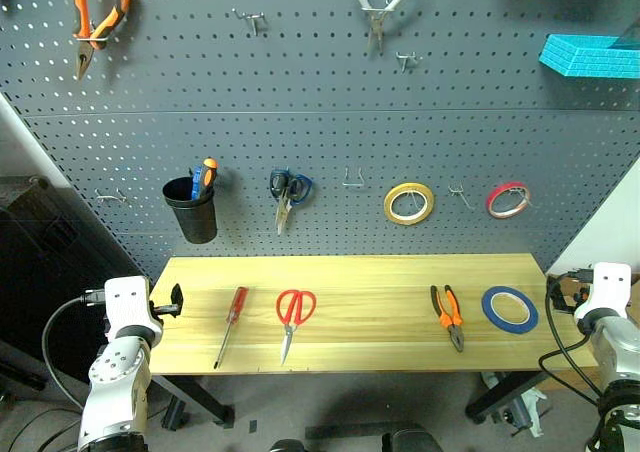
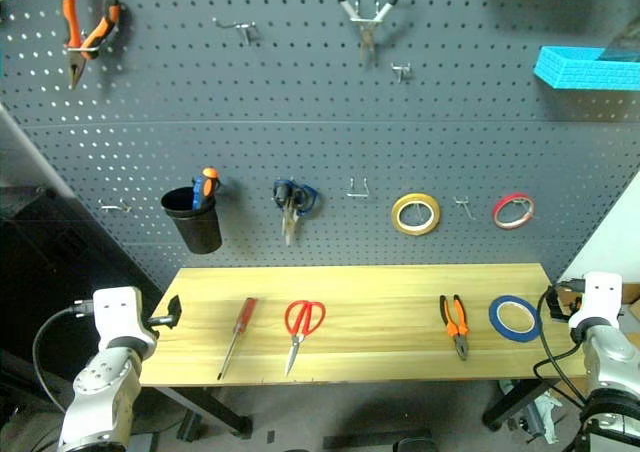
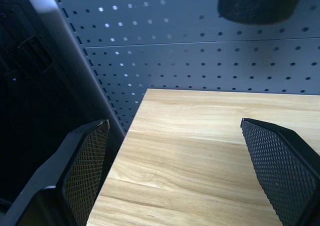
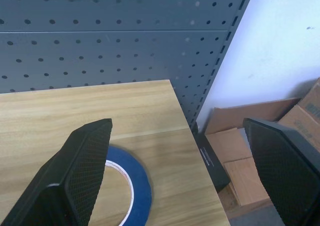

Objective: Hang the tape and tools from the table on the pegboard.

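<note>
Four items are laid flat on the plank table [image 1: 380,272], below the perforated pegboard [image 1: 330,142].

The flat blue tape [image 1: 510,309] ring is seen at 3 o'clock, the pliers [image 1: 448,317] just beside it, the red scissors [image 1: 293,317] near centre, the slim screwdriver [image 1: 230,324] toward 9 o'clock. The left gripper [image 3: 185,171] is held spread over the table's bare wood grain; the right gripper [image 4: 175,171] is spread above the tape, nothing pinched.

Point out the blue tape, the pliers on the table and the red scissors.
Blue tape [image 1: 510,309], left eye view, on the blue ring's near band.
Pliers [image 1: 449,318], left eye view, near the pivot where the orange handles meet.
Red scissors [image 1: 289,327], left eye view, at the pivot below the handle loops.
</note>
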Robot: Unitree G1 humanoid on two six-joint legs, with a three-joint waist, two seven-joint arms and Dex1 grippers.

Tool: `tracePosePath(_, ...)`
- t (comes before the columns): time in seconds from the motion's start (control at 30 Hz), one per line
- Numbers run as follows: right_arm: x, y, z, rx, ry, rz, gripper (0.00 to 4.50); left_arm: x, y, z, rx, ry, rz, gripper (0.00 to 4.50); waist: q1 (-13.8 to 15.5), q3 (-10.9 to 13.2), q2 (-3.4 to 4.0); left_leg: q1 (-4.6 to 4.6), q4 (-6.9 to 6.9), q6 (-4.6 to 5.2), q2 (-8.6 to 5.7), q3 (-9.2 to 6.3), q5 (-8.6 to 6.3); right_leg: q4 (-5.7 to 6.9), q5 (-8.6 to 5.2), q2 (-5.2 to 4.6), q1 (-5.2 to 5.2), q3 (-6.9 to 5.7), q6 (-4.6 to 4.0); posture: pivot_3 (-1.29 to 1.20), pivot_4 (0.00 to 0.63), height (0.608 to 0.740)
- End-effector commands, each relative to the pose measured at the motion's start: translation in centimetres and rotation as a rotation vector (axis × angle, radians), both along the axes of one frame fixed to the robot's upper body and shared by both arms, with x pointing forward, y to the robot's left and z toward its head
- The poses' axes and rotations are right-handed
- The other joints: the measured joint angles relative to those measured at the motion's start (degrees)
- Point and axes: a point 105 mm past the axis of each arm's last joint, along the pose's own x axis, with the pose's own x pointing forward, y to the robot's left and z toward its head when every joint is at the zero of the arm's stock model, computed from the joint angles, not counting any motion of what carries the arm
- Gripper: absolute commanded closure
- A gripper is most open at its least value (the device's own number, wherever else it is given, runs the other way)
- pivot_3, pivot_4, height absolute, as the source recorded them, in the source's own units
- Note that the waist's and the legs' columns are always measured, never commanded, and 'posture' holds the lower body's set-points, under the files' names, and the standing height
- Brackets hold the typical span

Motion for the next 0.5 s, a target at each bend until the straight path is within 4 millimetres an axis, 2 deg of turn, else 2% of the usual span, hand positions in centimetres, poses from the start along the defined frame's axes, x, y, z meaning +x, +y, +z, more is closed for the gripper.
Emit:
tracePosePath(0.03, 0.9, -0.2, 2.0, -0.026, -0.075, 0.01, 0.0, 0.4, 0.3, 1.8, 0.072, -0.043, -0.019, 0.02, 0.0, 0.0, 0.0, 0.0, 0.0, 0.0, 0.0, 0.0, 0.0, 0.0, 0.0, 0.0, 0.0, 0.0, 0.0, -0.06, 0.0, 0.74)
tracePosePath(0.13, 1.0, 0.0, 2.0, -0.027, -0.073, 0.02, 0.0, 0.3, 0.3, 2.0, 0.105, -0.052, -0.024, 0.02, 0.0, 0.0, 0.0, 0.01, 0.0, 0.0, 0.0, 0.0, 0.0, 0.0, 0.0, 0.0, 0.01, 0.01, 0.0, -0.06, 0.0, 0.74)
tracePosePath(0.5, 1.0, 0.8, 1.8, -0.036, -0.06, 0.077, 0.0, -1.1, 0.0, 1.4, 0.044, -0.058, -0.007, 0.02, 0.1, 0.0, 0.0, 0.04, 0.0, 0.0, 0.0, 0.02, 0.0, 0.0, 0.0, 0.0, 0.03, 0.03, -0.01, -0.06, 0.0, 0.74)
